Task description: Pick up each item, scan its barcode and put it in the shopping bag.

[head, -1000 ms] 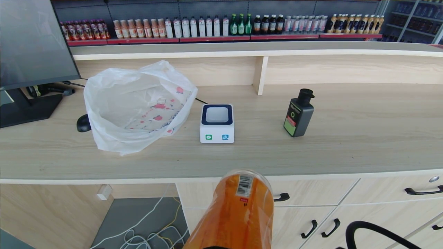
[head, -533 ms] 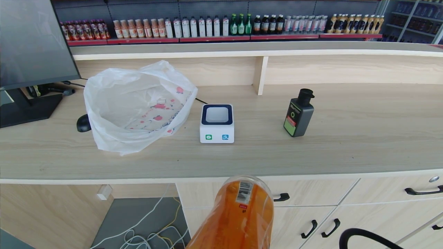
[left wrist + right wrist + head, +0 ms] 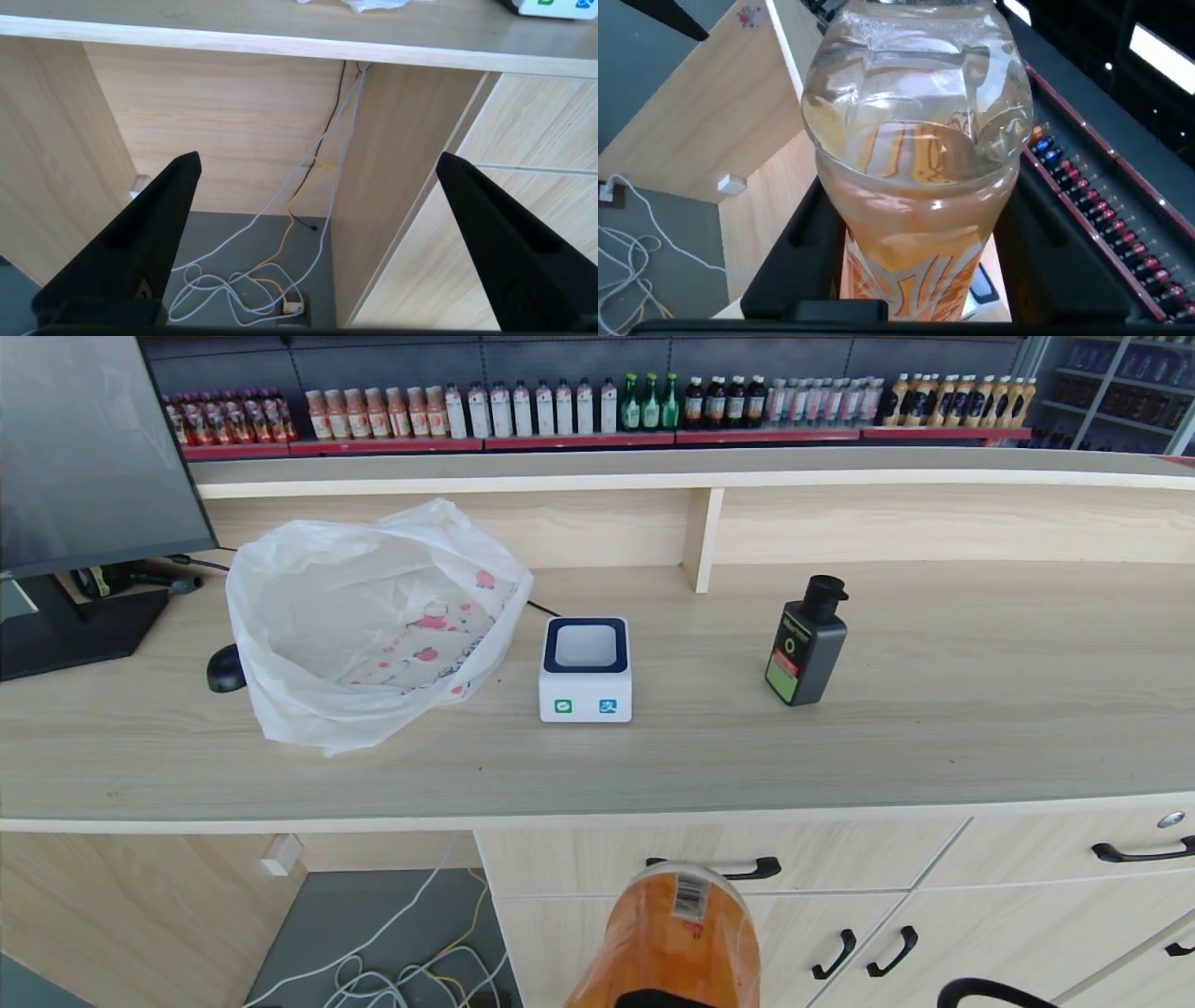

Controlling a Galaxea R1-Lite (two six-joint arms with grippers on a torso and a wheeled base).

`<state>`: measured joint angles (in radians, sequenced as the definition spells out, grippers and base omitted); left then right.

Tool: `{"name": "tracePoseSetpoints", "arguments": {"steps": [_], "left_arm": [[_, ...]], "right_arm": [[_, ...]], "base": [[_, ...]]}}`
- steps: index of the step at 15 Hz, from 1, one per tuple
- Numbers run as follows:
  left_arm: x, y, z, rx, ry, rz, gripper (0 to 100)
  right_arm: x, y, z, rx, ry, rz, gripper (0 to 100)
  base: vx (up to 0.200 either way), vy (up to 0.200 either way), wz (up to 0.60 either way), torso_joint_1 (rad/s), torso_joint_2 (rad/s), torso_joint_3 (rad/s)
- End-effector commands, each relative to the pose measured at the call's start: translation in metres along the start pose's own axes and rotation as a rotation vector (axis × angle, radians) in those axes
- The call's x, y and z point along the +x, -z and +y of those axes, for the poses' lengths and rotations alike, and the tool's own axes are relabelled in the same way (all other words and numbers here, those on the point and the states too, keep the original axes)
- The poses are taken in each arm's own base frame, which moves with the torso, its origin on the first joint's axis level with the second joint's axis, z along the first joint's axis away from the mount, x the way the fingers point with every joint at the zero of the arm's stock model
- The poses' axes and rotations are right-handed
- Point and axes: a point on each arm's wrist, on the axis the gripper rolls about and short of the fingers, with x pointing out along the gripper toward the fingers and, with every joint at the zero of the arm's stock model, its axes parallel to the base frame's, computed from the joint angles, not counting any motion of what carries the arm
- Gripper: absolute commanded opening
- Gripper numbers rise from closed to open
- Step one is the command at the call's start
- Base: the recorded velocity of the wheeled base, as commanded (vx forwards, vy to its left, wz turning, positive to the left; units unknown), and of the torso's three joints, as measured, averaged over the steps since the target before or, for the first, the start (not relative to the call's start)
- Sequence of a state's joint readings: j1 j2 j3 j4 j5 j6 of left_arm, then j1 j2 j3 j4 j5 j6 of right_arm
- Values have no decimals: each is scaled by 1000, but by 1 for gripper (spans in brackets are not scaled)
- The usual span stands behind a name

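Right end effector (image 3: 920,224): clenched on orange bottle (image 3: 674,933), barcode upward, presumably readying it for scanner (image 3: 585,669).
Left end effector (image 3: 318,163): spread wide, empty.

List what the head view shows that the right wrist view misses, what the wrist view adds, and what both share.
Head view, not the wrist view: the dark pump bottle standing on the countertop, and the barcode on the orange bottle. Right wrist view, not the head view: the right gripper, its fingers clamped on either side of the bottle. Both: the orange bottle, the scanner and loose cables on the floor.
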<state>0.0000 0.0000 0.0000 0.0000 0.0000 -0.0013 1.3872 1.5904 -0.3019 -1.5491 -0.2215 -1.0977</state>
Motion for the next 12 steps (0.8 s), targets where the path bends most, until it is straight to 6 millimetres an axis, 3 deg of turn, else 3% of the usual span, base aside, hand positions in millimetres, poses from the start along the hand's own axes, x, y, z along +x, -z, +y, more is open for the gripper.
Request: {"name": "tracePoseSetpoints", "arguments": {"steps": [1, 6, 12], "left_arm": [[0, 0, 0, 0, 0, 0, 100], [0, 0, 0, 0, 0, 0, 100], [0, 0, 0, 0, 0, 0, 100]], "right_arm": [[-10, 9, 5, 45, -15, 55, 0], [-18, 29, -14, 179, 79, 142, 0], [-3, 42, -40, 521, 287, 178, 0]], "base": [[0, 0, 0, 0, 0, 0], [0, 0, 0, 0, 0, 0], [0, 0, 0, 0, 0, 0]]}}
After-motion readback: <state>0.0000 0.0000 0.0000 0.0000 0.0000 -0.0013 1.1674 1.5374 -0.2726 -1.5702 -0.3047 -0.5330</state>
